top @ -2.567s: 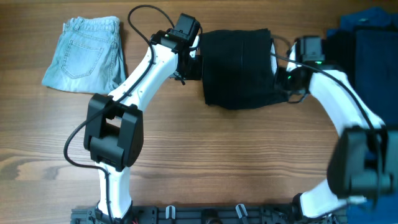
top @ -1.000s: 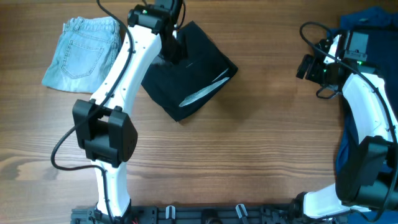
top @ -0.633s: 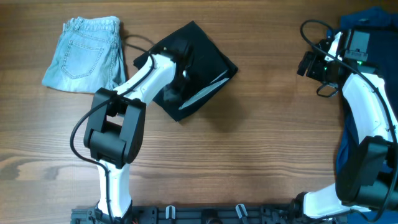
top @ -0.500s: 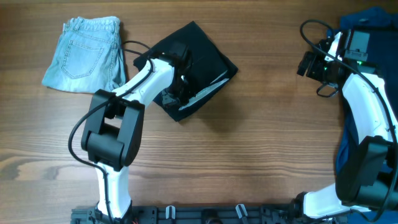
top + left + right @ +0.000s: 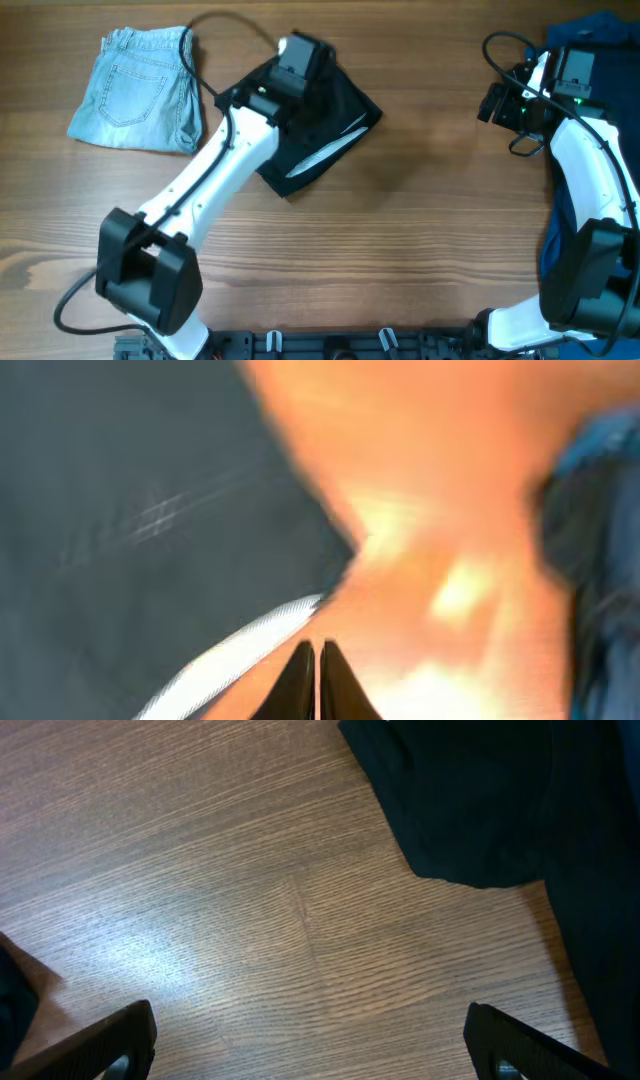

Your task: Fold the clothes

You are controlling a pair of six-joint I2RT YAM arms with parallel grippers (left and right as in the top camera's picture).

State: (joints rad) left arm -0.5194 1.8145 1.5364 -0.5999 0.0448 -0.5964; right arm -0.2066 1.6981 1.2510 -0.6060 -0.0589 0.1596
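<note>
The folded black fabric garment [image 5: 340, 105] has been slid from the middle to 11 o'clock on the wooden surface [image 5: 420, 230], beside the light-blue denim shorts [image 5: 140, 90]. The left fingers [image 5: 302, 685] have let go and are closed and empty above it. The right fingers [image 5: 115, 1045] are spread wide and empty near the dark-blue heap [image 5: 600, 60] at 2 o'clock. This piece still lies askew, so straightening it is likely next.

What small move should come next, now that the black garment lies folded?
Probably lower the left gripper onto the black garment to turn it straight: it is shut and empty above it, while the right gripper's jaws stand open just beside the dark-blue pile.
</note>
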